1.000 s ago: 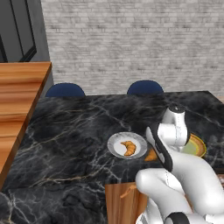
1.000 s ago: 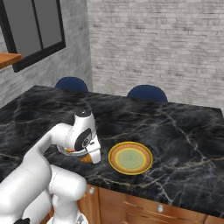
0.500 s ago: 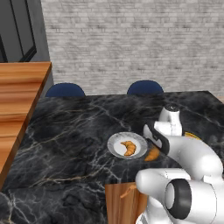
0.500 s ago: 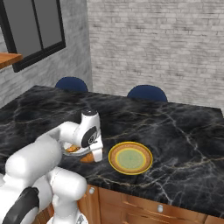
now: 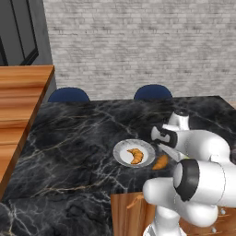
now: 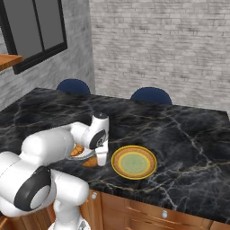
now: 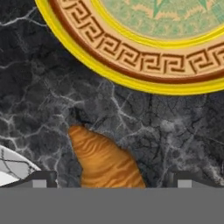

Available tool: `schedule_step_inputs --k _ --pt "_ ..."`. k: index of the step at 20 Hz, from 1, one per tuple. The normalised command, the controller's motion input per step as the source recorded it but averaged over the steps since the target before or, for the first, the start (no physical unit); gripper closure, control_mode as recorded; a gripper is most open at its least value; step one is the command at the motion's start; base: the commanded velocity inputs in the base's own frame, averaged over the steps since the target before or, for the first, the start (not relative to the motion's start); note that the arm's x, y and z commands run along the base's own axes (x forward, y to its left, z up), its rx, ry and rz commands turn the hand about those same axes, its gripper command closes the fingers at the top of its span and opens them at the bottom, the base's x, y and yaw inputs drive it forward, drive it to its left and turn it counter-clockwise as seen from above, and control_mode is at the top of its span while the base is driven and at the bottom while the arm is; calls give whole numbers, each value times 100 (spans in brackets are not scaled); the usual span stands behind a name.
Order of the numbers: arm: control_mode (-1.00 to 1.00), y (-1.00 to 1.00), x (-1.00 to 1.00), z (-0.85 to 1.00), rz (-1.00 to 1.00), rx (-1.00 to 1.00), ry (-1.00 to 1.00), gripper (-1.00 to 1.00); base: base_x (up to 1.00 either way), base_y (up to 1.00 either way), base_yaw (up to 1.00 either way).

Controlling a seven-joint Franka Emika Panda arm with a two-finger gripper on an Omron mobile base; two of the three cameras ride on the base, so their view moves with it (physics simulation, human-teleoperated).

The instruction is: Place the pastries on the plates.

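The wedge-like pastry lies on the dark marble counter between the two plates, and my gripper stands open just above it, one fingertip on either side. From the left base view the gripper hangs right beside the wedge pastry. The curved croissant rests on the white-grey plate. The yellow-rimmed plate with its greenish centre sits bare to the right of the gripper; its patterned rim crosses the top of the hand view.
The marble counter stretches far to the left and back. Two blue chairs stand behind its far edge, against a brick wall. Wooden cabinet fronts run under the near edge. A wooden surface lies at the left.
The arm has swung upward, and the hand has tilted slightly over the wedge pastry. Pastries and plates have stayed where they were.
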Motion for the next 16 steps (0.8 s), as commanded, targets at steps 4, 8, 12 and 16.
schedule_step_inputs --k 4,8,12,16 --pt "-100 13 -14 -43 -23 4 5 -100 0 0 0" --pt "-100 3 11 -28 -18 5 8 -100 0 0 0" --pt "-100 4 0 -37 -17 5 15 100 0 0 0" --pt "-100 -23 -1 -28 -15 0 5 100 0 0 0"
